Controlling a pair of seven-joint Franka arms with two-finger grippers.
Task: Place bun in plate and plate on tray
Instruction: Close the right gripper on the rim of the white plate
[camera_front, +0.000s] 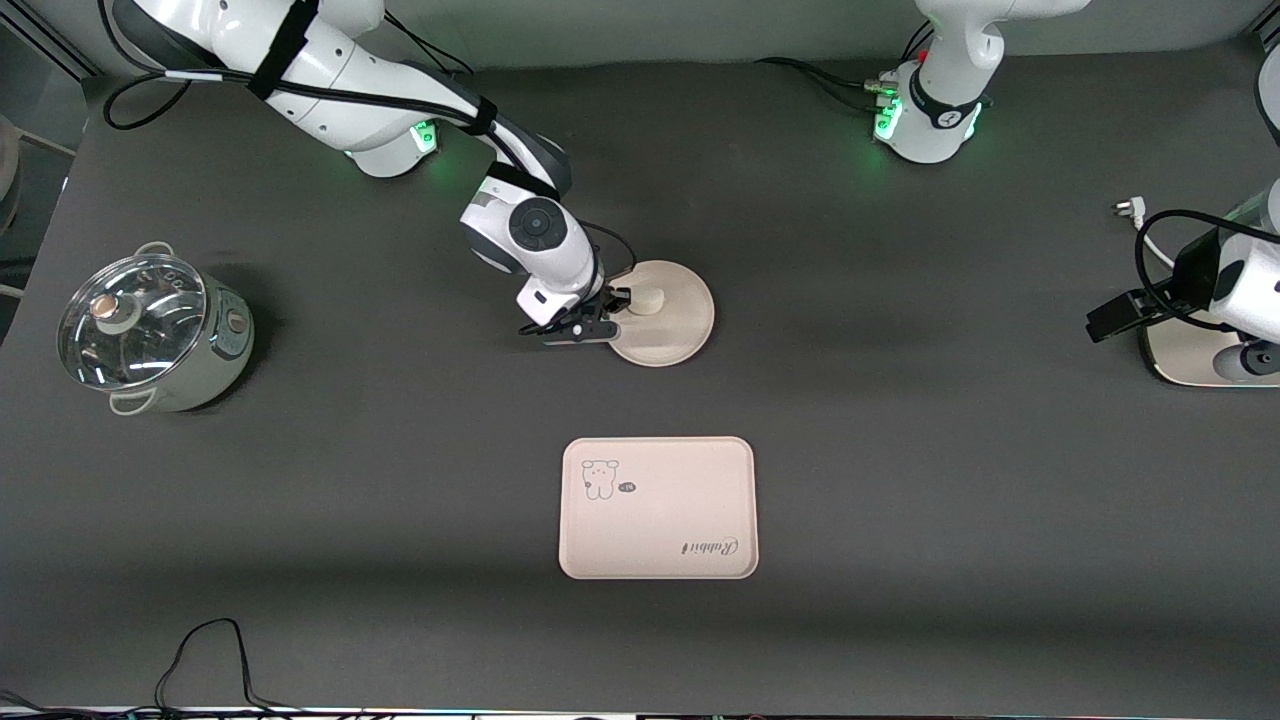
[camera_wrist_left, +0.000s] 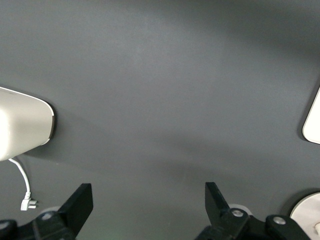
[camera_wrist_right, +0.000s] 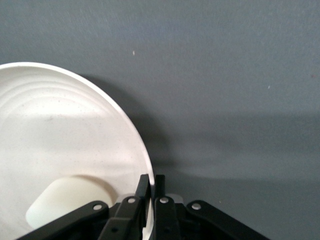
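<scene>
The round cream plate (camera_front: 672, 318) sits on the dark table, farther from the front camera than the tray (camera_front: 657, 508). The off-white bun (camera_front: 650, 301) lies in the plate near its rim on the right arm's side. My right gripper (camera_front: 612, 315) is shut on the plate's rim; in the right wrist view the fingers (camera_wrist_right: 160, 192) pinch the rim of the plate (camera_wrist_right: 60, 140), with the bun (camera_wrist_right: 70, 200) just inside. My left gripper (camera_wrist_left: 148, 200) is open and empty over bare table at the left arm's end.
A lidded cream electric pot (camera_front: 150, 335) stands at the right arm's end of the table. A white base (camera_front: 1190, 352) and a power plug (camera_front: 1125, 208) lie under the left arm. A black cable (camera_front: 205, 650) lies at the table's front edge.
</scene>
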